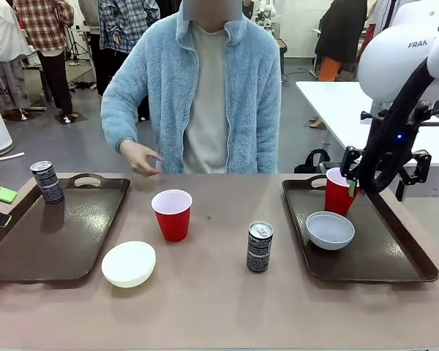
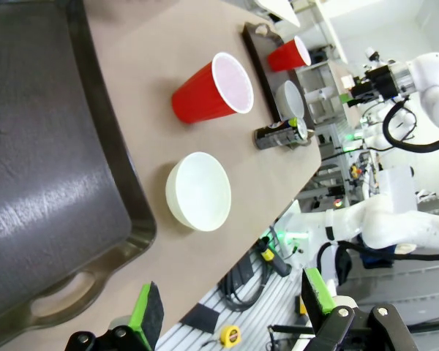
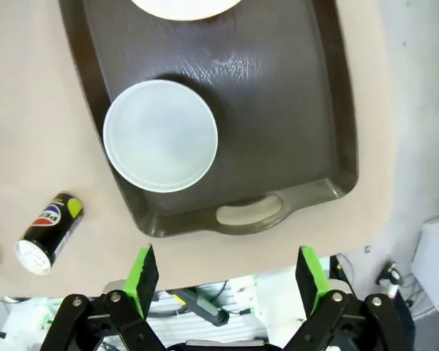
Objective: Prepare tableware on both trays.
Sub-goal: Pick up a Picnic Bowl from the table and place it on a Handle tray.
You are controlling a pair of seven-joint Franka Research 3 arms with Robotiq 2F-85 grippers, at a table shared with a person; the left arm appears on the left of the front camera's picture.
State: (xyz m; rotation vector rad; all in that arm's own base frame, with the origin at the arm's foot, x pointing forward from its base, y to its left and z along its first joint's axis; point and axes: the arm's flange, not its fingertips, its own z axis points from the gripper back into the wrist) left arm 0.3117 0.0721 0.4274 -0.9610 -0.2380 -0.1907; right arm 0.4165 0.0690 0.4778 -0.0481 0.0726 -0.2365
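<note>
Right tool [image 3: 225,267], spread and empty, is hovering over the right dark brown plastic tray [image 1: 395,254], already holding red plastic cup [image 1: 336,199] and pale grey bowl [image 1: 329,229]. Likely next: grasping the slim dark can [image 1: 260,247] at the bowl's 9 o'clock. Left tool [image 2: 230,296]: spread.

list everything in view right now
large rectangular plastic trays: two, dark brown, left tray and right tray on the table
red plastic cups: two, white inside, one on the table, one on the right tray
small round bowls: two, white one on the table beside the left tray, pale grey one on the right tray
slim drink cans: two, dark, one on the left tray, one upright mid-table
person's hand: one, over the far edge
left gripper, right gripper: black, green pads, both open
</note>
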